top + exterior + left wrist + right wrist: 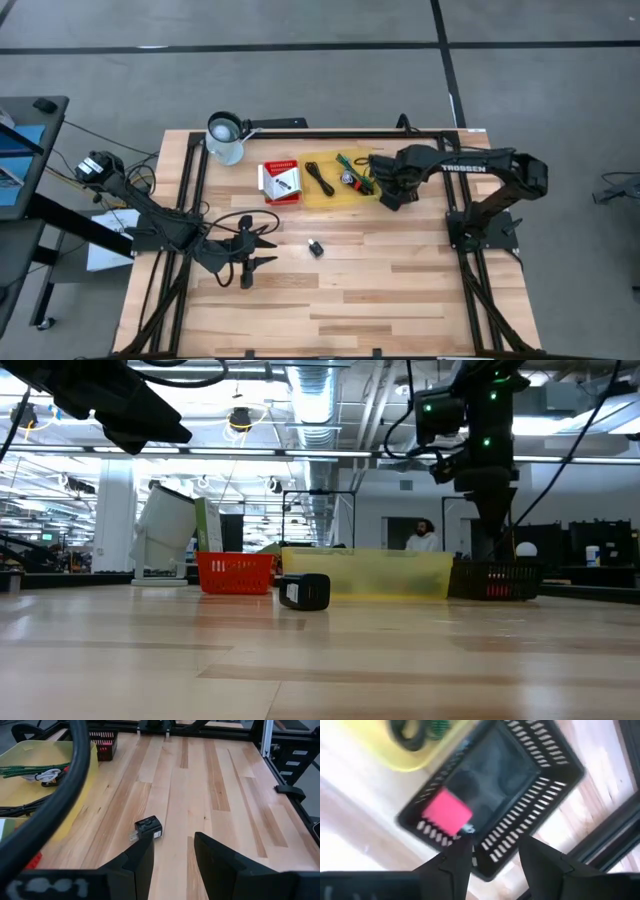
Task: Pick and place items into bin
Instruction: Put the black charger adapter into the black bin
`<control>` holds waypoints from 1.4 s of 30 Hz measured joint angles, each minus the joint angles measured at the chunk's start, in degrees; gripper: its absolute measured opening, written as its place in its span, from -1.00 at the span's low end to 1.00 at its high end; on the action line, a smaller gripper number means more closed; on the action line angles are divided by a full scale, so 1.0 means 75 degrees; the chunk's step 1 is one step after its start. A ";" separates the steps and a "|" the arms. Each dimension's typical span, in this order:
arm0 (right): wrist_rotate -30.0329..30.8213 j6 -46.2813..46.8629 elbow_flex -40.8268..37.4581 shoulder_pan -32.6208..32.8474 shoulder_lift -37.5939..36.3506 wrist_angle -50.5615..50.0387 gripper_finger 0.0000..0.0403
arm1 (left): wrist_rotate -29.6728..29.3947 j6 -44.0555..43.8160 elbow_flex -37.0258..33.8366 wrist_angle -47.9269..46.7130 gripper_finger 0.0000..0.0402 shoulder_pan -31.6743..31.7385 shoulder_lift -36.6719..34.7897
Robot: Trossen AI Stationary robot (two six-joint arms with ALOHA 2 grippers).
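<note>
A black slotted bin [530,775] sits at the yellow tray's [325,192] right end, and a red-pink piece [447,813] shows inside it. My right gripper [492,857] hovers open above the bin, touching nothing. On the tray lie a black cord [318,179], a green cord [352,163] and a small silvery piece [347,178]. A red basket [280,182] holds white packets. A small black block [148,828] rests on the bare table. My left gripper [172,857] is open, well above the table, a short way left of the block.
A white tilted cup-like object [225,140] stands near the far edge, left of the red basket. Black frame rails [190,190] run along the table's sides. Bare wood [400,290] spreads over the near half. A person [422,536] shows in the room beyond.
</note>
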 joint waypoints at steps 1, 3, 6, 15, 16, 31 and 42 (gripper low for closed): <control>-0.0004 0.0035 0.0000 0.0150 0.0001 0.0005 -0.25 | 0.0001 -0.0002 0.0000 -0.0012 -0.34 0.0001 0.0000; -0.0009 0.0191 0.0000 0.0469 -0.0036 0.0006 -0.26 | 0.0000 0.0000 0.0000 -0.0002 -0.34 -0.0001 0.0000; -0.0012 0.0418 0.0000 0.0968 -0.0038 -0.0026 -0.26 | -0.0002 0.0000 0.0000 0.0001 -0.34 -0.0001 0.0000; 0.0039 0.1597 -0.0003 0.2993 -0.0038 0.0575 -0.21 | -0.0006 0.0000 0.0000 0.0001 -0.34 0.0000 0.0000; 0.0067 0.1712 -0.0003 0.3265 -0.0038 0.0803 -0.21 | -0.0010 0.0000 0.0000 0.0001 -0.34 -0.0001 0.0000; 0.3986 0.3765 -0.0583 0.7058 0.0070 0.4908 -0.17 | -0.0706 0.0282 0.0000 0.0813 -0.34 0.0011 0.1637; 0.4925 0.4990 -0.1151 0.7480 0.1525 0.7074 0.08 | -0.0142 0.1660 0.0003 0.1649 -0.34 0.0019 0.2256</control>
